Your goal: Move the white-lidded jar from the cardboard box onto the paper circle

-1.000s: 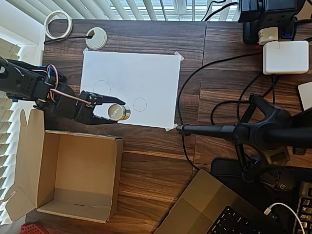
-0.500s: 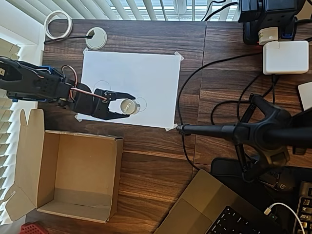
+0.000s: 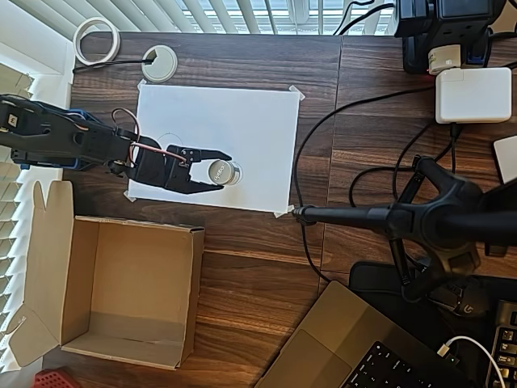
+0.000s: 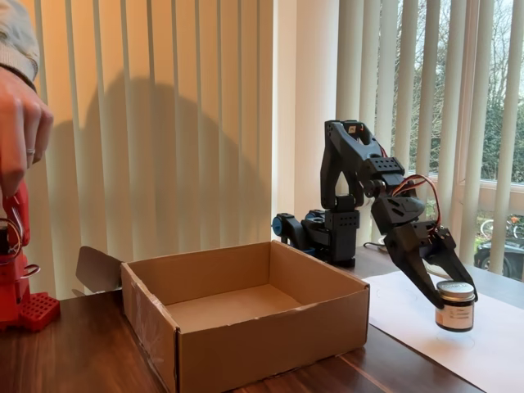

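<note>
The white-lidded jar [image 3: 220, 171] stands upright between the two fingers of my black gripper [image 3: 226, 171], which is shut on it over the white paper sheet [image 3: 242, 121]. The jar's base is at or just above the sheet, right of centre near its front edge. It covers most of the paper circle [image 3: 238, 172], whose thin line peeks out on the jar's right. In the fixed view the jar [image 4: 455, 304] sits low over the paper with the gripper [image 4: 455, 293] reaching down onto it. The cardboard box [image 3: 133, 283] lies open with nothing inside, below and left of the sheet; the fixed view has the box [image 4: 246, 315] left of the arm.
A larger pencil circle [image 3: 168, 139] shows partly beside the arm. A tape roll [image 3: 97, 40] and a desk grommet [image 3: 159, 63] lie at the back left. A black stand [image 3: 404, 218], cables, a white charger [image 3: 472, 94] and a laptop [image 3: 363, 347] crowd the right side.
The gripper has carried the jar to the right across the sheet, from near the sheet's lower left to over the small circle. The arm has stretched out further.
</note>
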`<state>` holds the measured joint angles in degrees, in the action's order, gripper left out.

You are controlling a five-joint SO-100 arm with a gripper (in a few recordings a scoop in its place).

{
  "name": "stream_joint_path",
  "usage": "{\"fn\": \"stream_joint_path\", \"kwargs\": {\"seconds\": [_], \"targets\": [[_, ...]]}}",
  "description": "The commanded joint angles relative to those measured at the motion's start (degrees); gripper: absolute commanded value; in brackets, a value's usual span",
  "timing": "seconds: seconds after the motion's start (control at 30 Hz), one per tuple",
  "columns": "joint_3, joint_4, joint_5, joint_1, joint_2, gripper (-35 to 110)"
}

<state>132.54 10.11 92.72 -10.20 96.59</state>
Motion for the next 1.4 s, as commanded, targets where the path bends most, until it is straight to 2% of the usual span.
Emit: {"fn": "stream_joint_path", "kwargs": {"seconds": [0.0,0.37,1.37], "targets": [[-0.6,-1.9,0.4,0.4,1.0,5],[-1.3,-6.1,0.2,1.4,-3.7,5],[-1.6,-6.8,3.4,0.0,-2.7,4]]}}
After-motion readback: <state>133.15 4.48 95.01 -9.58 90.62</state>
